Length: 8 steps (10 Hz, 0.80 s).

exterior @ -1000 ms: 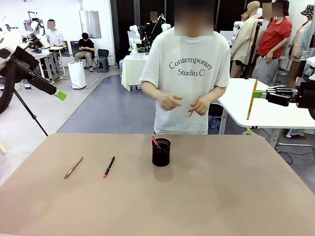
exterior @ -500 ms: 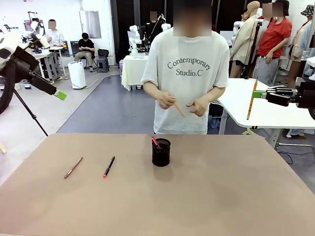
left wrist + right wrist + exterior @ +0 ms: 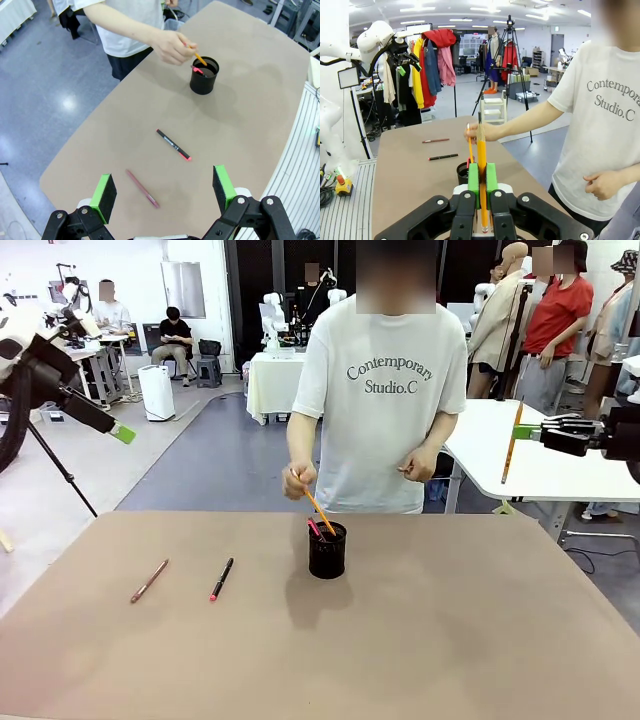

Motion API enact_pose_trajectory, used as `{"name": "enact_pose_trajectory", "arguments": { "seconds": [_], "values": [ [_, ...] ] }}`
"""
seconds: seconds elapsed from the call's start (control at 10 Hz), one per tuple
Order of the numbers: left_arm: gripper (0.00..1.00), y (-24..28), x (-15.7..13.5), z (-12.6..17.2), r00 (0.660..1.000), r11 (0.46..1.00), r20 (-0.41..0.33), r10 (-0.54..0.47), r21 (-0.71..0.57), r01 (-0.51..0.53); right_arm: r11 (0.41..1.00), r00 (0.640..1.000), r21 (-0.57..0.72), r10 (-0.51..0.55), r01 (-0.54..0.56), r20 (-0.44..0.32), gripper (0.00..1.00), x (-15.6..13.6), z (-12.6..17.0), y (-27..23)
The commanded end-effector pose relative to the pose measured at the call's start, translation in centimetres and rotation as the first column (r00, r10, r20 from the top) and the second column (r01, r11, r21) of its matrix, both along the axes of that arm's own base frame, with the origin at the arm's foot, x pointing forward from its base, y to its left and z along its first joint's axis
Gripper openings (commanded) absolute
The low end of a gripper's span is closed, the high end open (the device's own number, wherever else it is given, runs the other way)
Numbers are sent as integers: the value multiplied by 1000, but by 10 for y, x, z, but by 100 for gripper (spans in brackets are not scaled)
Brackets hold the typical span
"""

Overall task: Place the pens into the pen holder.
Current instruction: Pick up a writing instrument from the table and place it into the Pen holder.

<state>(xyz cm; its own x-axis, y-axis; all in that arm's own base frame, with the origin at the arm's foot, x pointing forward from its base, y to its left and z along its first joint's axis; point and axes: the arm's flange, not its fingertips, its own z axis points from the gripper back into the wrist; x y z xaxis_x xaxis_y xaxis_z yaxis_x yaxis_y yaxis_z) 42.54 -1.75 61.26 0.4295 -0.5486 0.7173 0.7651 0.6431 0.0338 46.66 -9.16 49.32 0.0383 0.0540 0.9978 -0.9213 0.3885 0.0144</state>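
The person's hand, at chest height 1 second earlier, had lowered an orange pen into the black mesh pen holder mid-table. A reddish-brown pen and a black pen waited on open tabletop to its left. The left gripper hung spread; the right gripper pinched a yellow pencil beyond the table's right edge.

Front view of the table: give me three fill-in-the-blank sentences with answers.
The person's hand holds a thin orange pen tip-down in the black mesh ___.
___ pens lie flat on the brown table: a reddish-brown pen and a black red-tipped pen.
The right gripper is ___ on a yellow pencil; the left gripper is open.
Answers: pen holder; two; shut.
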Motion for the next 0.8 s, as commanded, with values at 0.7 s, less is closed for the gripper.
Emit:
{"name": "enact_pose_trajectory", "arguments": {
  "seconds": [0.7],
  "values": [
    [100,1,-1,1,1000,1000,2,-10,-7,10,1000,1000,0,6,-6,3,0,0,2,2]
  ]
}}
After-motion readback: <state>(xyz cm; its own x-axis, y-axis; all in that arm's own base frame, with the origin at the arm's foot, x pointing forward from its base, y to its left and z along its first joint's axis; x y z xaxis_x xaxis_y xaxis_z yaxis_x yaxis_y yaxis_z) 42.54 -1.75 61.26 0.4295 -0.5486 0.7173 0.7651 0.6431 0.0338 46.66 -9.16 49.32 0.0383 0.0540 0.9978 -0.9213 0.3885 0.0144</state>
